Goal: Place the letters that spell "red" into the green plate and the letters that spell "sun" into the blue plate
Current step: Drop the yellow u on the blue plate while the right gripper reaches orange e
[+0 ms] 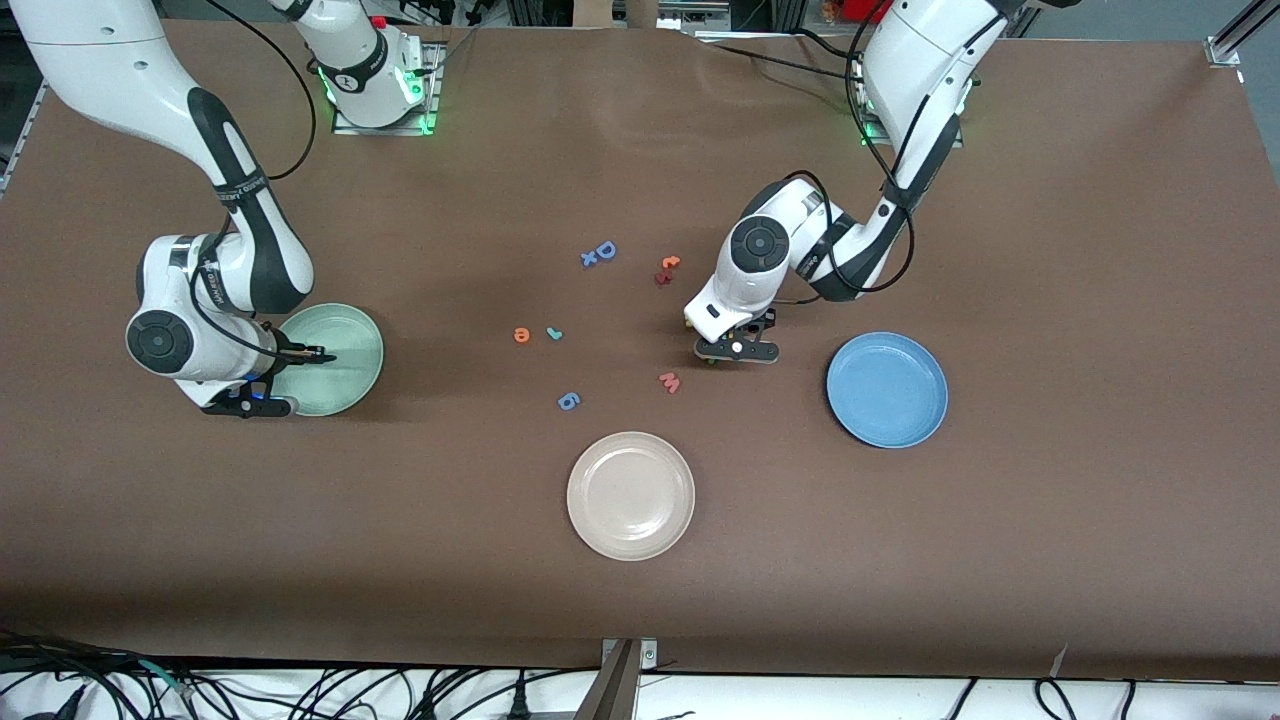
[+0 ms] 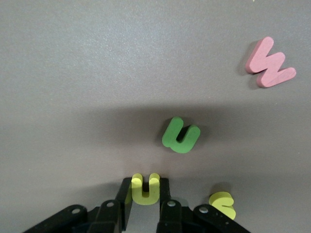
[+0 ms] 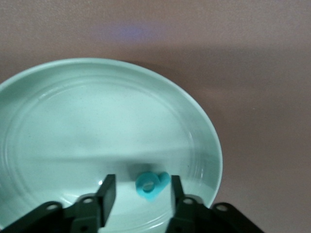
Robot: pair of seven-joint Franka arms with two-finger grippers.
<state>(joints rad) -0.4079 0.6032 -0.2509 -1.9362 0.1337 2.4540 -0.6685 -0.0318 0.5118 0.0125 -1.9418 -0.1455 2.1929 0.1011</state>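
My left gripper (image 2: 146, 194) is down at the table, shut on the yellow u (image 2: 146, 188). The green n (image 2: 181, 135) and the yellow s (image 2: 222, 205) lie close beside it. In the front view this gripper (image 1: 735, 352) is between the pink w and the blue plate (image 1: 887, 389). My right gripper (image 3: 141, 191) stands open low over the green plate (image 3: 97, 121), and the teal d (image 3: 151, 185) lies in the plate between its fingers. The orange e (image 1: 521, 335) and teal r (image 1: 554, 333) lie side by side mid-table.
A pink w (image 1: 669, 382) and a blue g (image 1: 568, 401) lie just farther from the front camera than the beige plate (image 1: 630, 495). A blue D (image 1: 604, 250) and an orange and red letter pair (image 1: 667, 268) lie toward the robots' bases.
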